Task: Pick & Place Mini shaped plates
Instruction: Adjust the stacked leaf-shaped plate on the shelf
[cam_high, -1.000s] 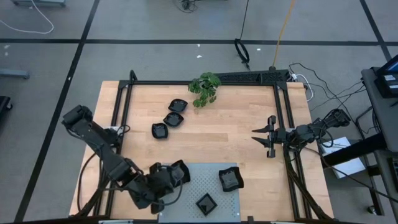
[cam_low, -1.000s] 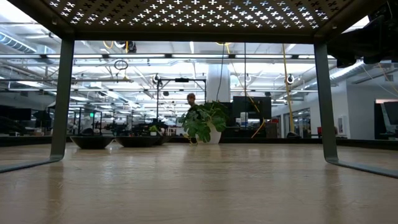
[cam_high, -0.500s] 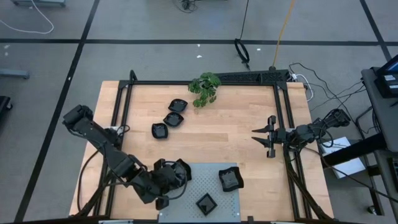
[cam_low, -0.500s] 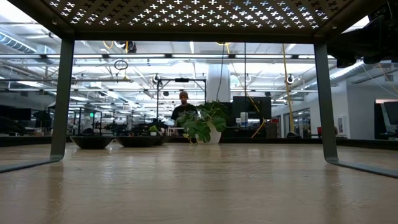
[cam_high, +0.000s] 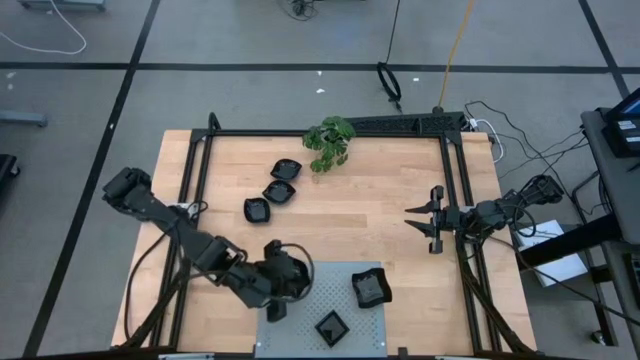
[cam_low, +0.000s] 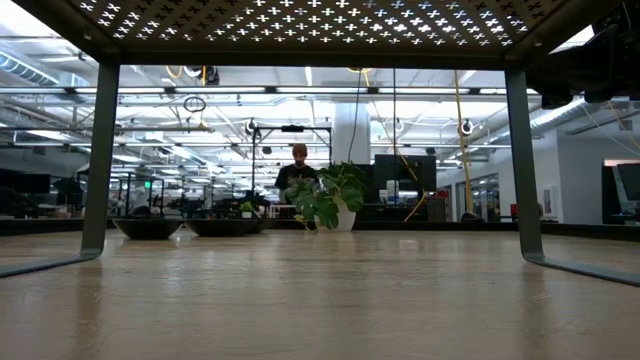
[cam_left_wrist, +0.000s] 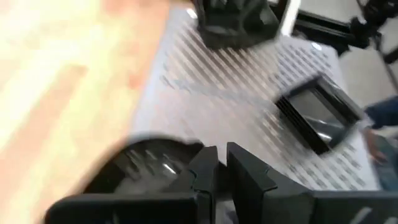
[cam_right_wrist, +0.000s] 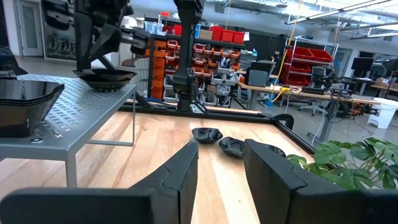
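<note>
We see left claw (cam_high: 283, 283) pinching a round glossy black mini plate (cam_left_wrist: 134, 168) over perforated panel (cam_high: 330, 290) edge; 2 plates on panel, 3 on desk (cam_high: 380, 190) nr plant (cam_high: 328, 142). Right claw (cam_high: 425, 220) spread, idle.

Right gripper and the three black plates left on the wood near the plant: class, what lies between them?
Only bare wooden tabletop, as the high view shows. The right gripper hangs open, apart from the three plates; the plant stands off that line.
</note>
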